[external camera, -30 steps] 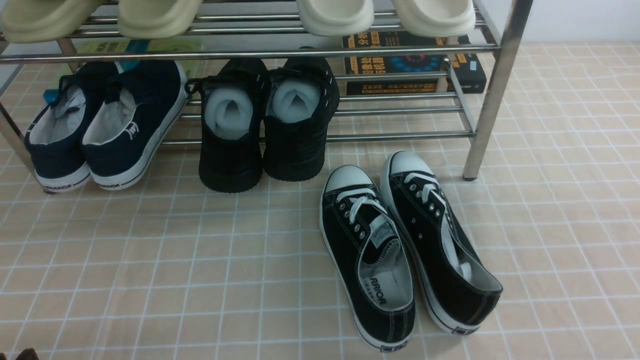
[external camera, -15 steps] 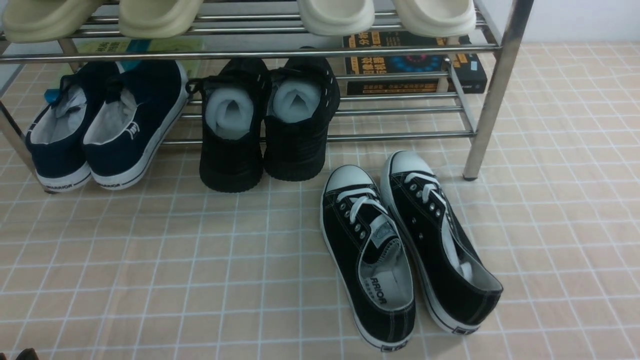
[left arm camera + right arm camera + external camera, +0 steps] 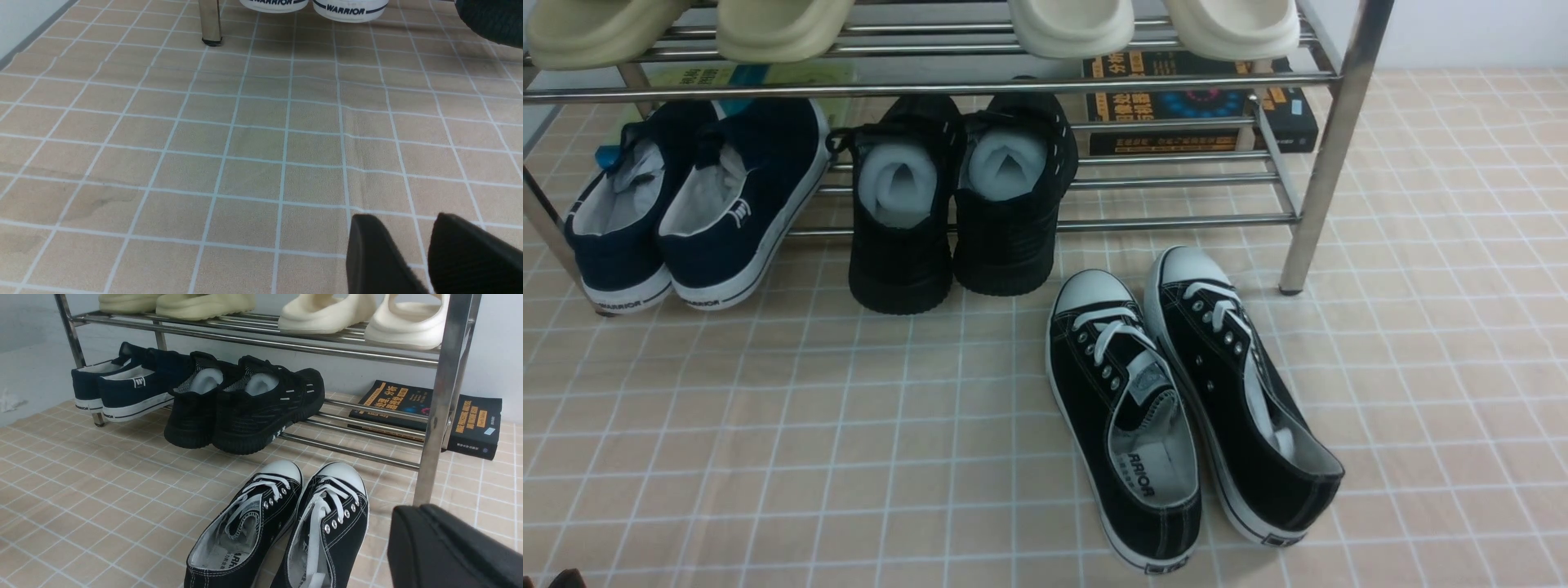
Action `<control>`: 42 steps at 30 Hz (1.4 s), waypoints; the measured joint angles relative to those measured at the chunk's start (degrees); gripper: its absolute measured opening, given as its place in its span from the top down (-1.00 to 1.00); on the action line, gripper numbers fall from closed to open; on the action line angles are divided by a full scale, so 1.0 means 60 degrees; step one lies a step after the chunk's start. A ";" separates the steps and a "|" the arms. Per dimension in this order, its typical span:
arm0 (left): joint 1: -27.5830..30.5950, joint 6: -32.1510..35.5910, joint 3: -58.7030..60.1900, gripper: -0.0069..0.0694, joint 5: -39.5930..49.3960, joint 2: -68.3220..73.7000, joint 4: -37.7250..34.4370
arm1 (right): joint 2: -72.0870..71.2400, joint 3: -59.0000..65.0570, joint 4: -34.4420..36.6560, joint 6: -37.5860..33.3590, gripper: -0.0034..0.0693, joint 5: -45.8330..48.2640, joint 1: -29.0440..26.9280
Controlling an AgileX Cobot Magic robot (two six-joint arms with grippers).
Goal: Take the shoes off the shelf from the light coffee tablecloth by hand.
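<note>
The shoes (image 3: pixel 1225 384), black canvas with white laces and toe caps, lie side by side on the light coffee tablecloth (image 3: pixel 768 425), toes toward the chrome shelf (image 3: pixel 1327 139). They sit just in front of its lower tier, near the right leg. In the right wrist view the shoes (image 3: pixel 339 531) are close by, and my right gripper (image 3: pixel 412 512) is shut and empty beside them, near the shelf leg (image 3: pixel 439 416). My left gripper (image 3: pixel 404 218) hovers open over bare tablecloth (image 3: pixel 253 143), holding nothing. Only the tips of my left gripper show in the front view, in the bottom left corner.
A navy slip-on pair (image 3: pixel 694 204) and an all-black pair stuffed with white foam (image 3: pixel 956 220) rest on the lower tier. Cream slippers (image 3: pixel 1070 28) sit on the upper tier. Books (image 3: pixel 1201 106) lie behind the shelf at the right.
</note>
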 joint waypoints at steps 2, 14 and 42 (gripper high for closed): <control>0.0000 0.0000 0.0000 0.19 0.0000 0.0000 0.0000 | 0.0000 0.0000 0.0000 0.0000 0.92 0.0000 0.0000; 0.0000 0.0000 0.0000 0.19 0.0000 0.0000 0.0000 | 0.0000 0.0000 -0.0015 -0.0009 0.90 -0.0011 0.0000; 0.0000 0.0000 0.0000 0.19 0.0000 0.0000 0.0000 | -0.1343 0.3059 0.0036 -0.0028 0.83 -0.0348 -0.4896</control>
